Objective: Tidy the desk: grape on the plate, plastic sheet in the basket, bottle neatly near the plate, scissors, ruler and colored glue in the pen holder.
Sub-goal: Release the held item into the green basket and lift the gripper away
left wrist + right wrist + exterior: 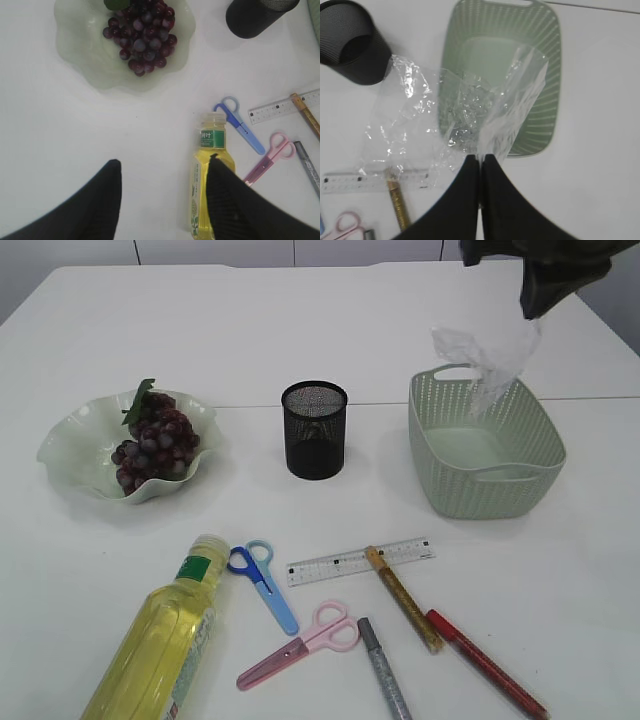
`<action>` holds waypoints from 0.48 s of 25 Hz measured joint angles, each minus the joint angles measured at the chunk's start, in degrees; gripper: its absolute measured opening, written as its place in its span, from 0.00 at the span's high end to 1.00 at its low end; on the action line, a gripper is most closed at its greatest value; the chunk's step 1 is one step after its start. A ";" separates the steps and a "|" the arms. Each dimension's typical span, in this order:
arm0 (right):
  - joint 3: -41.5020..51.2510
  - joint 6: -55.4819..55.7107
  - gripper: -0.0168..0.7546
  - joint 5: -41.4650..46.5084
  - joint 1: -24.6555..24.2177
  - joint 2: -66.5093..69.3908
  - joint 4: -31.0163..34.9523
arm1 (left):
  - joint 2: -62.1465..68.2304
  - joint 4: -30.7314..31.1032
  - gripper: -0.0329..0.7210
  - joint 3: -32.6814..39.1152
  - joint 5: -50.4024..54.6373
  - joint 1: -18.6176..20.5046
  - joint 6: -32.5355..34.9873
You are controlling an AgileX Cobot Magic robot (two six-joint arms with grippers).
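My right gripper (pixel 531 312) (pixel 481 157) is shut on the crumpled clear plastic sheet (pixel 490 355) (pixel 420 120), which hangs over the green basket (pixel 432 445) (pixel 542 115). The grape (pixel 155 440) (pixel 142 42) lies on the wavy green plate (pixel 62 448) (pixel 85 55). The yellow bottle (pixel 160 650) (pixel 202 165) lies on its side at the front left. My left gripper (pixel 165 162) hovers open above the table, its right finger over the bottle. Blue scissors (pixel 265 585), pink scissors (pixel 300 640), the ruler (pixel 360 562) and gold (pixel 405 600), red (pixel 485 665) and silver (pixel 385 670) glue pens lie in front.
The black mesh pen holder (pixel 314 430) (pixel 255 17) (pixel 352 45) stands upright between plate and basket. A seam in the white table runs behind them.
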 joint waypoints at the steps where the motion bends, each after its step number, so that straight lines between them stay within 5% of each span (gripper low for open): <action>1: 0.00 -0.17 1.00 0.00 -1.15 0.00 -0.27 | 0.00 0.02 0.42 0.00 0.00 0.00 0.00; 12: -0.12 -0.71 1.00 -3.81 -3.97 9.62 -2.96 | 0.00 -0.74 0.43 0.00 0.00 0.00 0.00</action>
